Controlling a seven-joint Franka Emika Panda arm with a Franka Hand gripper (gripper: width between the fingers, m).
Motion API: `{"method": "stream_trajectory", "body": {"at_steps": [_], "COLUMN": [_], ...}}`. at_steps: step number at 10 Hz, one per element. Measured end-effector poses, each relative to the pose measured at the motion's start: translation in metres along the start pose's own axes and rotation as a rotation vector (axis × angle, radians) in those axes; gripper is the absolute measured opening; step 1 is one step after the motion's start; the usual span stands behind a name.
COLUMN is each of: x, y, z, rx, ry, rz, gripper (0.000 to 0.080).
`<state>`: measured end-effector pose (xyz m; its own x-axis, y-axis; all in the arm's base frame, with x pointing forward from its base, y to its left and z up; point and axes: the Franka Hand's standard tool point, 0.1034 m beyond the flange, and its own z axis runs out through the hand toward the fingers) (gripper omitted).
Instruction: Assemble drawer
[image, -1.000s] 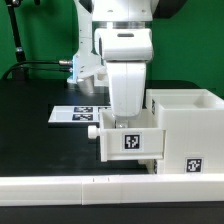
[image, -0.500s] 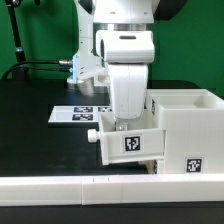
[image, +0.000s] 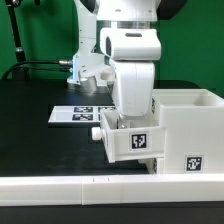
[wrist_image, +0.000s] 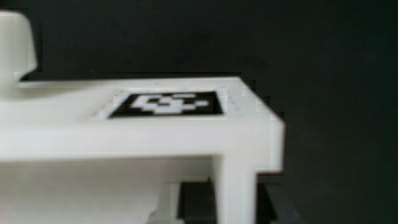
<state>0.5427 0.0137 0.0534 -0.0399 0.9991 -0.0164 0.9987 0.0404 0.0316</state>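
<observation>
The gripper (image: 133, 112) comes down into 1 tray (image: 132, 142), which sits near the table's (image: 40, 120) front edge, just behind the border blocks (image: 60, 188). The fingers clamp the tray's side wall. The tray's knob (image: 95, 132) points toward the exterior view's left; its other end touches the casing (image: 190, 130), which lies directly to the exterior view's right. The coming move turns on this: the tray's long axis lines up with the casing, so pushing that way seats it. Counted: 1 casing, 1 tray, 1 marker board (image: 78, 114) farther back. The wrist view shows the tray's tagged front, its knob and the dark fingertips astride its side wall.
</observation>
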Motion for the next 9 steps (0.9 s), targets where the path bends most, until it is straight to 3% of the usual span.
{"method": "stream_trajectory", "body": {"at_steps": [7,8,9], "x": [0.003,0.003,0.002], "y": [0.000,0.001,0.001], "z": [-0.002,-0.009,-0.016], "rx": [0.004,0.011,0.019], "ry": [-0.006,-0.010,-0.016], "rz": [0.012,0.010,0.010], "gripper": [0.0045,0.0263,0.0401]}}
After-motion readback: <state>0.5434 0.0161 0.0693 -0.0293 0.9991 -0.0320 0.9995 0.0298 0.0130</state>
